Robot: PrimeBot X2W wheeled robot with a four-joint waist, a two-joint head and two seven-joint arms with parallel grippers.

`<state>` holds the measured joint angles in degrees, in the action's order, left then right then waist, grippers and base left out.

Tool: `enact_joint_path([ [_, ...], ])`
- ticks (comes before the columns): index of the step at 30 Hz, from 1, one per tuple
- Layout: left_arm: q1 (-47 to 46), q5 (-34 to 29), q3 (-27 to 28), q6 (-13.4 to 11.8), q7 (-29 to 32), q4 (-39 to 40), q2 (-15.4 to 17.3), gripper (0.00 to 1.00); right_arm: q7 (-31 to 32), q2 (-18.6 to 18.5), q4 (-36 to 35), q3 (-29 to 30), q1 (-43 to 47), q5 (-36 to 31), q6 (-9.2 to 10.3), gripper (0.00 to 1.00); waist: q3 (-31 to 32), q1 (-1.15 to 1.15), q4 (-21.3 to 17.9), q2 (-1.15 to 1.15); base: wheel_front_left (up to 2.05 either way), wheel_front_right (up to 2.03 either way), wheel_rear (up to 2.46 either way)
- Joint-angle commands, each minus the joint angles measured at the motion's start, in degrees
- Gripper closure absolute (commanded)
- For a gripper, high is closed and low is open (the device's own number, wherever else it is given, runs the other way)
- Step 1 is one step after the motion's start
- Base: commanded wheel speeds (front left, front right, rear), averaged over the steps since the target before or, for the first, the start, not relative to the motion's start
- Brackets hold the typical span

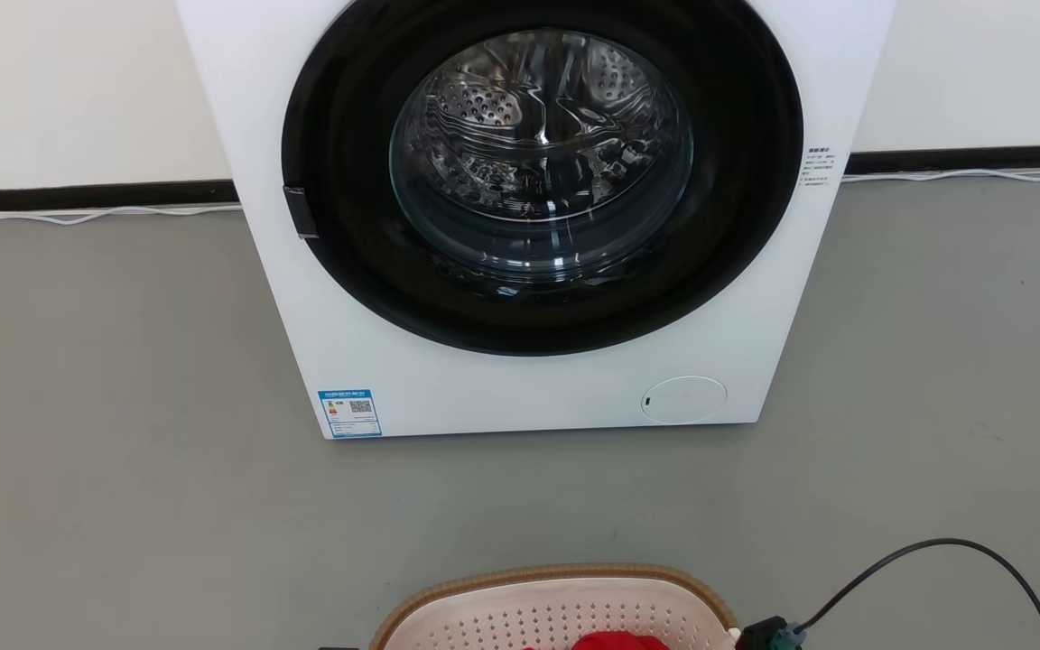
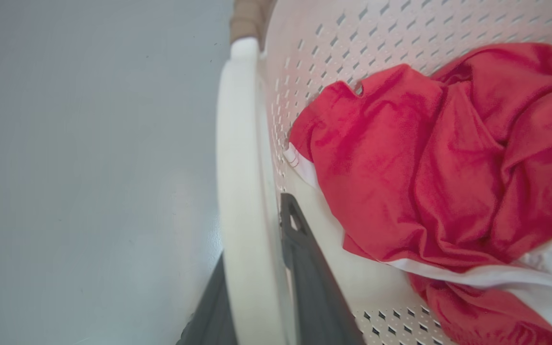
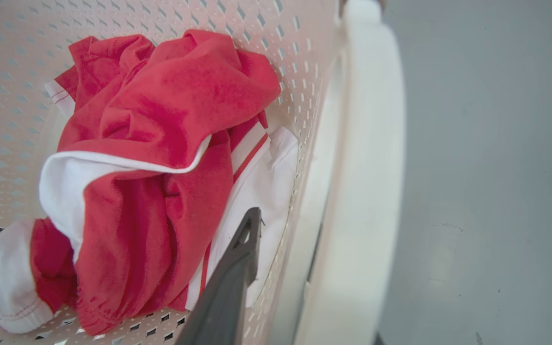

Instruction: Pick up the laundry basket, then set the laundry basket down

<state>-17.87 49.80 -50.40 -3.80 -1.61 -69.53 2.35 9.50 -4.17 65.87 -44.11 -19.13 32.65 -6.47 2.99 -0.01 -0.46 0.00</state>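
Note:
The laundry basket (image 1: 556, 600), cream and perforated with a brown woven rim, sits at the bottom edge of the head view, in front of the washer. A red and white garment (image 2: 424, 158) lies crumpled inside it. My left gripper (image 2: 252, 235) is shut across the basket's white loop handle (image 2: 242, 143), with one dark finger (image 2: 304, 278) inside the wall and the other outside. My right gripper (image 3: 319, 249) is shut across the opposite handle (image 3: 367, 143). Its inner finger (image 3: 228, 282) lies over the garment (image 3: 161, 143); its outer finger is almost hidden behind the handle.
A white front-loading washer (image 1: 529, 397) with its round door shut stands straight ahead against the wall. Grey floor (image 1: 123, 406) spreads on both sides. A black cable (image 1: 935, 546) loops over the floor at the lower right. White cords run along the baseboard (image 1: 78, 215).

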Motion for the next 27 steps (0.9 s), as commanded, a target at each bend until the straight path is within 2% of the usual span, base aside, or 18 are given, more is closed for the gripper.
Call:
enact_joint_path([
  [1,-2.2,0.0,0.6,-0.4,-1.5,1.2,0.5,1.0,-0.6,1.3,-1.1,-1.7,-1.9,0.1,-1.02,1.0,0.0,0.01,-0.1,0.0,0.0,0.0,0.0],
  [27,-3.1,3.1,-2.6,-0.7,-2.6,-0.2,0.5,1.0,-1.3,1.3,-0.6,-3.9,-2.7,2.8,-1.02,1.0,-0.2,0.01,-0.2,0.0,0.0,0.0,0.0],
])
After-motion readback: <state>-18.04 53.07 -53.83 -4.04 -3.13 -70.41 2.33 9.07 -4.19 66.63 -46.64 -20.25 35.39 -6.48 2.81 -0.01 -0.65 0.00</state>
